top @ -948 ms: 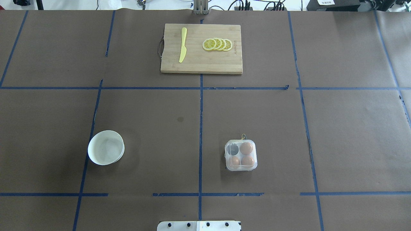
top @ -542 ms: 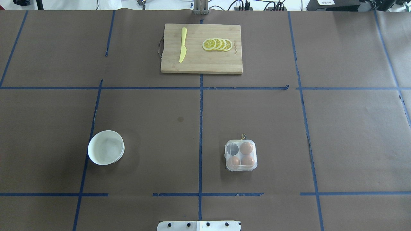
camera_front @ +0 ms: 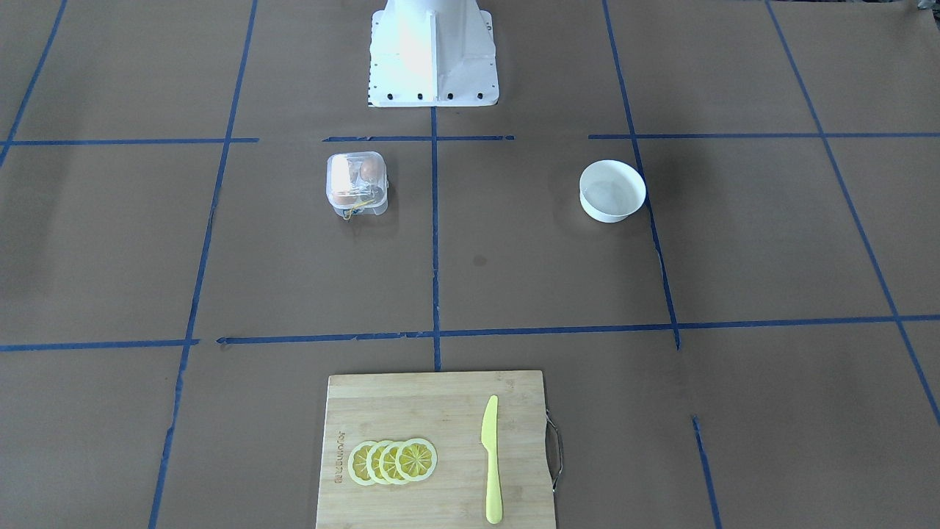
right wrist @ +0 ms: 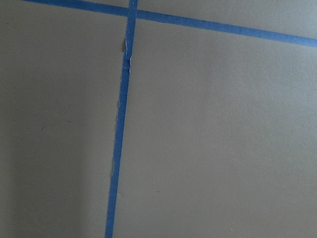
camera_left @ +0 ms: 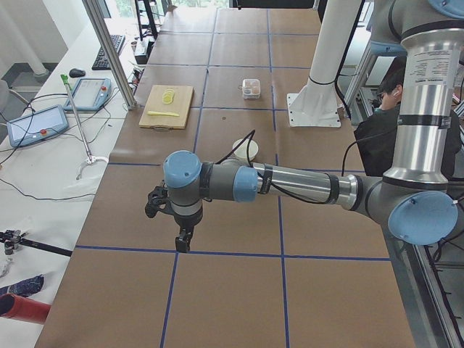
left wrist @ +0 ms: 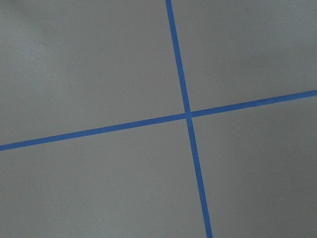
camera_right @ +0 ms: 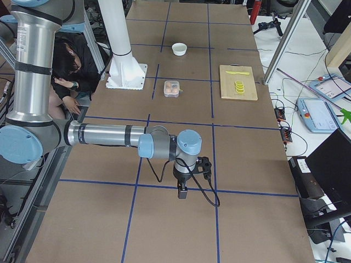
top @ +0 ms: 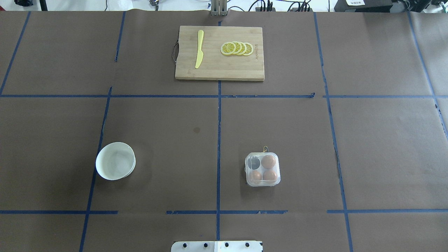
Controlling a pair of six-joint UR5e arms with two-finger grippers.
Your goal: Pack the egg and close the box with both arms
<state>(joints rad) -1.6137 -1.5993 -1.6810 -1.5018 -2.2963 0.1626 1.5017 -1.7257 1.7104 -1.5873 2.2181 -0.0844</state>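
Observation:
The clear box (top: 262, 169) sits on the table right of centre, near the robot's base, and its lid appears to lie down over the cells. Three orange-brown eggs fill three cells, one of them the egg (top: 268, 161) at the far right. The far left cell (top: 253, 162) looks dark and holds no egg. The box also shows in the front view (camera_front: 357, 184). My left gripper (camera_left: 183, 239) hangs far off at the table's left end. My right gripper (camera_right: 182, 192) hangs at the right end. I cannot tell whether either is open or shut. Both wrist views show only bare paper and blue tape.
A white bowl (top: 115, 161) stands left of centre. A wooden cutting board (top: 219, 70) with a yellow knife (top: 199, 49) and lemon slices (top: 237, 48) lies at the far middle edge. The white pedestal base (camera_front: 432, 51) stands at the near edge.

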